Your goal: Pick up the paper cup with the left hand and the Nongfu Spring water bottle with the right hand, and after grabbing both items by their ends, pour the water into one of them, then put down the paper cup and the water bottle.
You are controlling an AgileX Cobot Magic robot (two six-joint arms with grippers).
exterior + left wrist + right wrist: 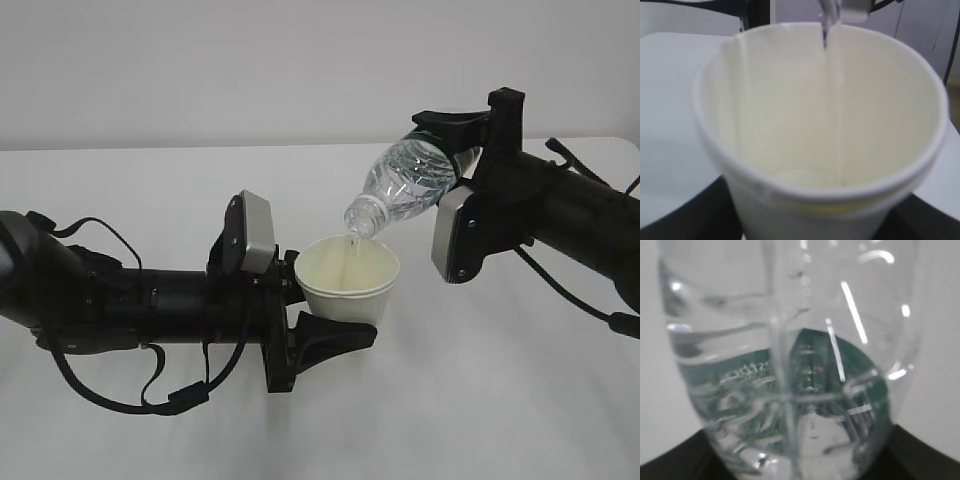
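The left hand's claw (318,315) holds the paper cup (349,283) by its lower body, lifted clear of the white table (480,400), mouth up. The right hand's claw (462,145) clamps the base end of the Nongfu Spring water bottle (405,187), which is tilted neck-down so that its open mouth sits just above the cup's rim; a thin thread of water (826,35) runs into the cup, and only a shallow pool shows at the bottom in the left wrist view. The cup is off-white, tapered, with a rolled rim and a cream inside. It looks light and soft-walled, so a squeeze near the rim would likely buckle it; low on the body, where the base stiffens it, seems the safer hold, and it will grow heavier as it fills. The bottle is clear, ribbed and capless, with a dark green label band near the held end. Its thin plastic probably flexes and is slick, so a firm grip across the ribbed base should serve best.
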